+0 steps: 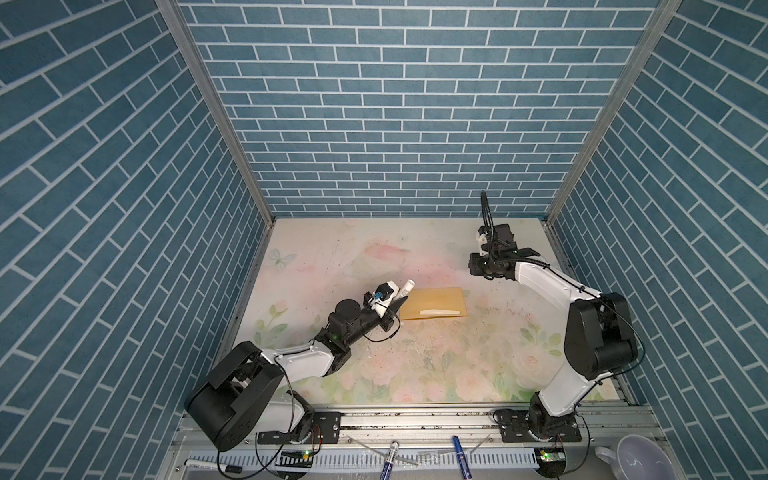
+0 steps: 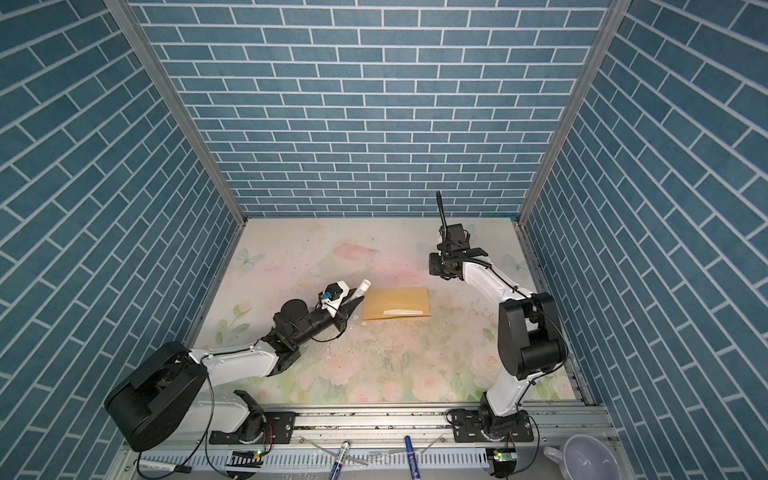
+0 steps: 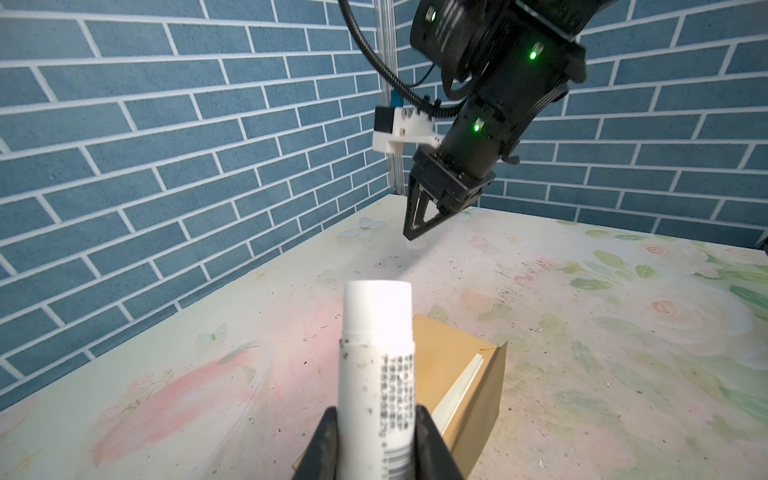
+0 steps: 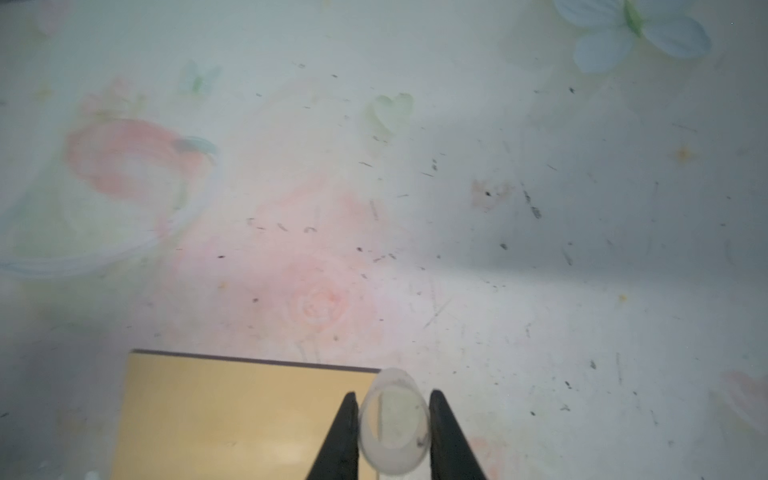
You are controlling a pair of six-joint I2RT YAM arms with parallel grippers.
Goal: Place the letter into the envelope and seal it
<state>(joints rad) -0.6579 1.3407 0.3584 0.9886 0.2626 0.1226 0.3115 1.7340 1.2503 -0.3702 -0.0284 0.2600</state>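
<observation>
Floral table [image 1: 374,257], envelope [image 1: 434,303], glue stick [image 3: 376,353], cap [image 4: 392,424]

We see the table [image 1: 415,361] open along its near edge and at the far left corner. Mid-table the envelope [image 1: 432,301] lies flat; the left gripper [image 1: 400,305], clamping a glue stick [image 1: 406,288], crowds its left end. The right gripper [image 3: 414,237], pinching a cap [image 4: 392,428], hangs near the far right corner.

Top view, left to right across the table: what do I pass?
First the left gripper, shut on a white tube → envelope → right gripper, shut on a clear cap.
</observation>
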